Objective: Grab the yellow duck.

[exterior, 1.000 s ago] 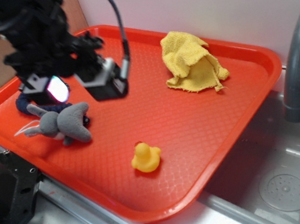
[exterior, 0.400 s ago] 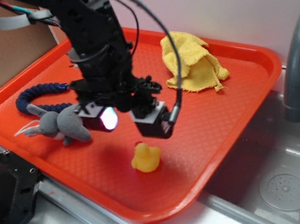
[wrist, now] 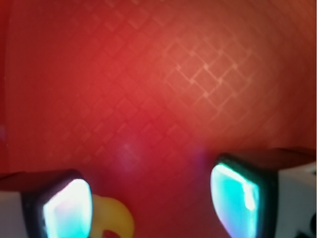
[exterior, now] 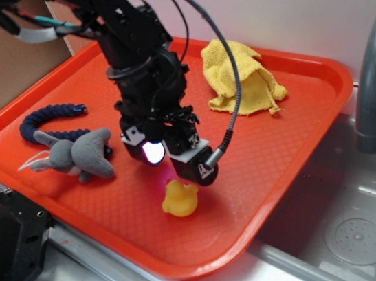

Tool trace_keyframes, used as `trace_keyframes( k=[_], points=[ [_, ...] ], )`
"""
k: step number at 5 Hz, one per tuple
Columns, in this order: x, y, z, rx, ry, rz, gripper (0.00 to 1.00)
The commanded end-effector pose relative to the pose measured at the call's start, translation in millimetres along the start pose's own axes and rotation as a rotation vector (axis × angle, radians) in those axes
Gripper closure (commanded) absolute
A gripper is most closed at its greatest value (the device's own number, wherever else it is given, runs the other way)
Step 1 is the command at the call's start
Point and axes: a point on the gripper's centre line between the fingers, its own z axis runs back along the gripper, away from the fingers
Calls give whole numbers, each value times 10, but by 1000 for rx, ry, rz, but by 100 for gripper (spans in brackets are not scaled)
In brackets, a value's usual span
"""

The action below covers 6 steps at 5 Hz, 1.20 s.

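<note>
Exterior view: the gripper [exterior: 174,157] has swung from over the grey plush toy [exterior: 77,155] across the red tray [exterior: 291,134] and now hangs low just behind the yellow duck [exterior: 180,198], nearly over it. A second ago it was well apart from the duck; now only a small gap shows. The duck has been nudged slightly to the left, still near the tray's front edge. Yellow rag [exterior: 241,78] and blue rope [exterior: 51,124] play no part.

Wrist view: fingers [wrist: 67,208] stand wide apart, nothing between them but tray surface and part of the duck. The duck [wrist: 115,218] shows only as a yellow sliver at the bottom edge beside the left pad, off-centre.

Judgement: approach nearly done; the jaws probably need a small shift to straddle the duck before descending and closing.
</note>
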Motion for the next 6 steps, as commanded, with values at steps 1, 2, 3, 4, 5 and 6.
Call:
trace_keyframes(
  k=[1,2,3,4,5,6],
  points=[
    [78,-106,322,234,27,-203,0],
    [78,-106,322,234,27,-203,0],
    [-140,-207,440,162,-36,-189,0],
    [-264,-314,437,156,-61,-261,0],
    [-362,-336,379,183,-79,-296,0],
    [-281,-323,226,188,-59,-325,0]
  ],
)
